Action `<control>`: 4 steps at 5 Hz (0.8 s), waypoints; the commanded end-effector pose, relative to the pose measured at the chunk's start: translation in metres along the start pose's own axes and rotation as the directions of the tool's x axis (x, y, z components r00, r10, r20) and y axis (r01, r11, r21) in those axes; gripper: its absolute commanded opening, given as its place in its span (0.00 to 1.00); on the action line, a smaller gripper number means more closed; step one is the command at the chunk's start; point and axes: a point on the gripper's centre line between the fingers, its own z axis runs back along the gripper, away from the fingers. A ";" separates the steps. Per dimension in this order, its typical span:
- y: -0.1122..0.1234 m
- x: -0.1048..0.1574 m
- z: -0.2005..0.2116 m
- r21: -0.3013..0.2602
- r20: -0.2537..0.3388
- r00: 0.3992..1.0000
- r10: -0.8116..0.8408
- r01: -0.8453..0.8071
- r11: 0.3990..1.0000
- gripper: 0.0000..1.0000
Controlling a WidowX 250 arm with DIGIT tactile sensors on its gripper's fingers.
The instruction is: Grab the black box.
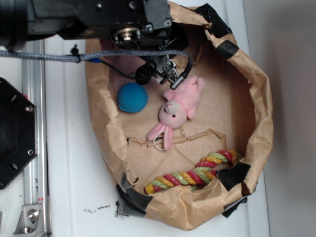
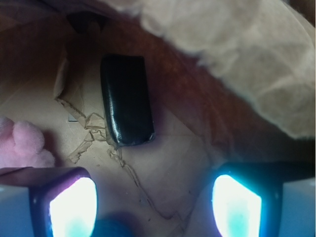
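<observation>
black box (image 2: 126,100) lies flat on brown paper, long axis running away from the spread-jawed gripper (image 2: 155,200).

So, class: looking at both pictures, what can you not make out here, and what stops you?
- Black box: partly unseen in the exterior view, hidden under the arm; only the wrist view shows it whole.
- Pincer: fingertips glare-blown and cut by the wrist view's bottom edge.
- Pink bunny: cropped at the wrist view's left edge.

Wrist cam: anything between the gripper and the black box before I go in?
Nothing solid. In the wrist view, only bare, torn brown paper lies between the open gripper and the black box.
</observation>
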 end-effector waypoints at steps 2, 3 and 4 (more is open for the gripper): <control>-0.012 -0.002 0.012 -0.037 0.261 0.965 -0.017 0.028 0.999 1.00; -0.002 -0.008 0.023 -0.057 0.320 0.947 0.005 0.014 0.998 1.00; 0.002 -0.005 0.018 -0.056 0.312 0.950 0.022 -0.004 0.998 1.00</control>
